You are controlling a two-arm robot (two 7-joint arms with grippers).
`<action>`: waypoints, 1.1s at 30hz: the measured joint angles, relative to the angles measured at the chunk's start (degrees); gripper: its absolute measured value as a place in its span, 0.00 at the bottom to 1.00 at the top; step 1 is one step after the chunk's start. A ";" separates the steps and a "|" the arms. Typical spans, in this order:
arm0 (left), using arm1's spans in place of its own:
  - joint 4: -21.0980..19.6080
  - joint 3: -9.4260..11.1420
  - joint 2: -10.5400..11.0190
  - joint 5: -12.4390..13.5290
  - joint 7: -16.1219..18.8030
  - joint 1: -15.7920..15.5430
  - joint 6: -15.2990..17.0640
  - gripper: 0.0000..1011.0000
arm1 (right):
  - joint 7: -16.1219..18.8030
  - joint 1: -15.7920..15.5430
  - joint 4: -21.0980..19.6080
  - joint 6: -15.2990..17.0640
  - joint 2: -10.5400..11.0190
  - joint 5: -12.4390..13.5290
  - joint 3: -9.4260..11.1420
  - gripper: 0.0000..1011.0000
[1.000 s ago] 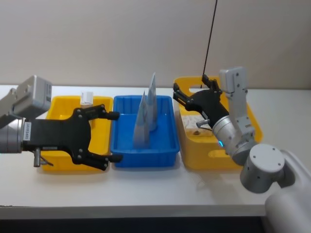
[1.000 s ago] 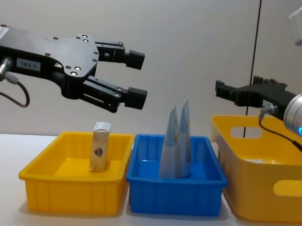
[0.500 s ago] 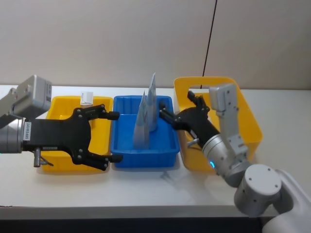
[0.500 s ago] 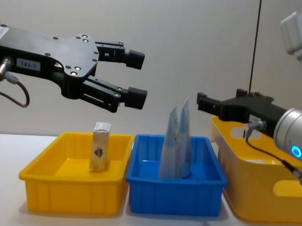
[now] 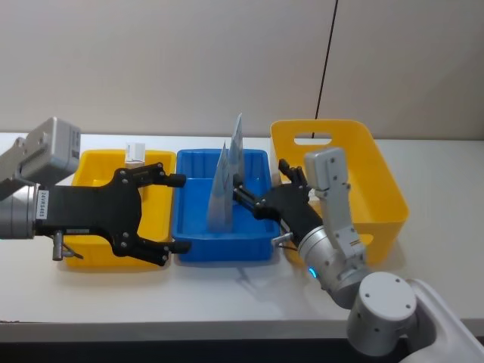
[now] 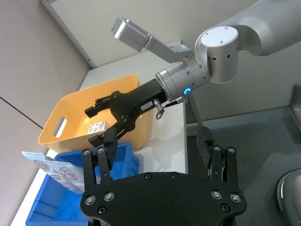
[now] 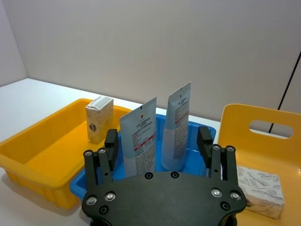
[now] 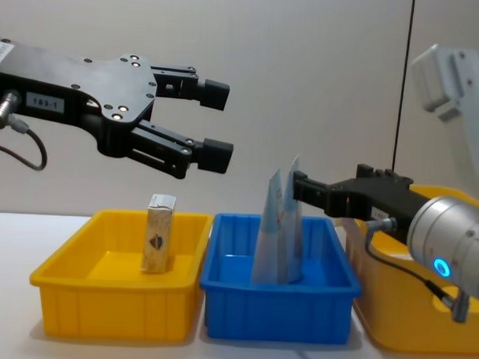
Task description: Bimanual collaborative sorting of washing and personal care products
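Observation:
Two slim blue-grey tubes (image 5: pixel 227 185) (image 8: pixel 281 224) (image 7: pixel 157 132) stand upright in the blue bin (image 5: pixel 219 251). One pale carton (image 5: pixel 136 151) (image 8: pixel 158 244) (image 7: pixel 99 117) stands in the left yellow bin (image 5: pixel 94 160). Another carton (image 7: pixel 261 188) (image 6: pixel 96 127) lies in the right yellow bin (image 5: pixel 382 178). My right gripper (image 5: pixel 261 185) (image 8: pixel 322 190) (image 6: pixel 91 126) is open and holds nothing. It hovers over the blue bin's right side, just right of the tubes. My left gripper (image 5: pixel 178 213) (image 8: pixel 216 125) hangs open, with nothing in it, above the left yellow bin's right edge.
The three bins sit side by side on a white table (image 5: pixel 227 295). A wall stands close behind them, with a black cable (image 5: pixel 327 53) running down it. Bare table lies in front of the bins, up to the near edge.
My right gripper swung left from above the right yellow bin to the blue bin's right side and dropped lower. The left arm, tubes and cartons have not moved.

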 joint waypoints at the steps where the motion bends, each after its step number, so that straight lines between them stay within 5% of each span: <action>1: 0.00 0.00 0.00 0.00 0.00 0.00 0.00 0.99 | -0.08 0.08 0.21 0.01 -0.14 -0.17 -0.06 0.99; 33: 0.00 0.00 0.00 0.00 0.00 0.00 0.00 0.99 | -2.36 5.72 11.62 -1.07 -6.62 -4.59 -1.59 0.99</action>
